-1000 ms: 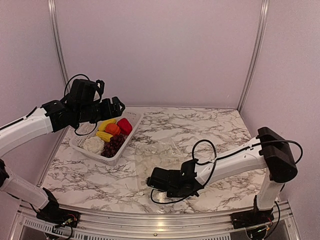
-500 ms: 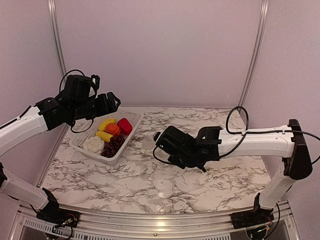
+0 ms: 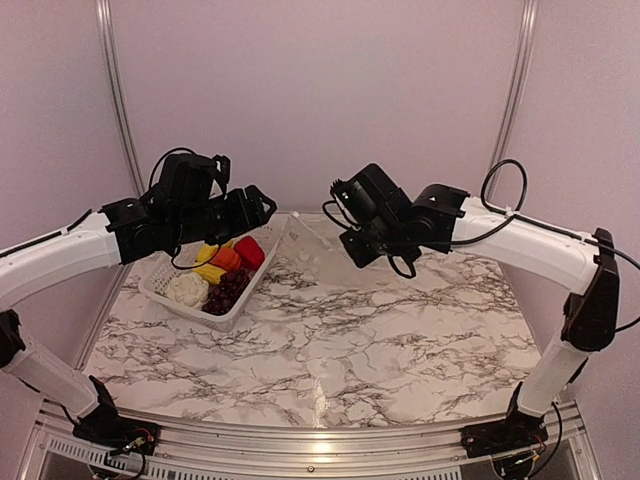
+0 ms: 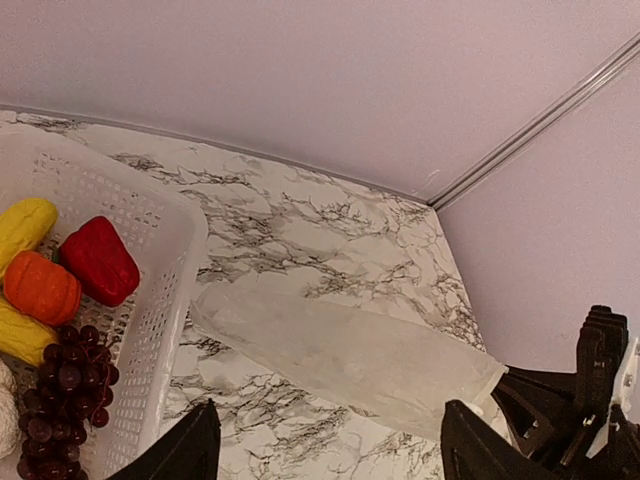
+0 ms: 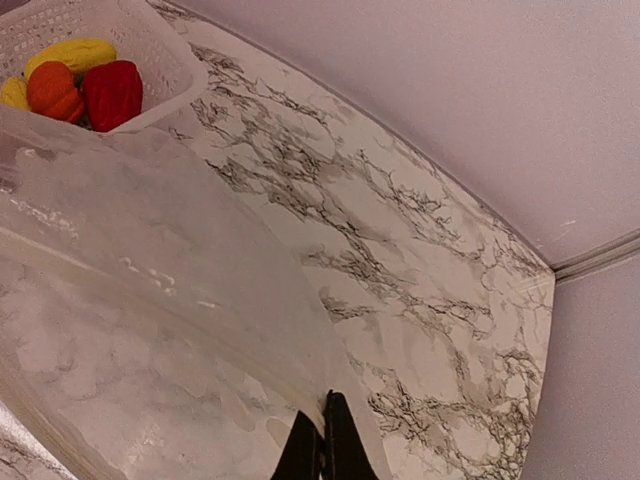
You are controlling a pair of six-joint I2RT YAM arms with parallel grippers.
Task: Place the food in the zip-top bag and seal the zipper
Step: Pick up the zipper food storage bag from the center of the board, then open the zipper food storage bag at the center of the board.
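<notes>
Peering through the clear zip-top bag (image 3: 315, 232) is hard from the top view: it shows only as a faint sheen in the air between the two arms, and its outline is lost against the marble table (image 3: 400, 350). The left wrist view gives it better, as a long cloudy strip that sags from right to left. Its right end is pinched by the right gripper (image 5: 322, 440), which is cut off by the frame's right edge. There the two fingers meet with film clamped between them. A faint pale band across the film may be the zipper (image 5: 150, 272), though I cannot tell for sure. I also cannot tell whether the mouth is open.

The left gripper (image 4: 330, 450) stands wide and holds nothing. Only its two fingertips show at the bottom of its own view.

All the food lies in the white basket (image 3: 160, 285): red pepper (image 3: 249, 252), orange fruit (image 3: 225, 258), two yellow pieces (image 3: 213, 247), cauliflower (image 3: 186, 290) and grape bunch (image 3: 228, 290). The left arm covers the basket's far corner in the top view.

The basket sits close to the table's left edge and rail. The bag's free end hangs just beside the basket's right wall, whether touching I cannot tell. Both grippers hang well above the marble, near the back wall, with an air gap between them.
</notes>
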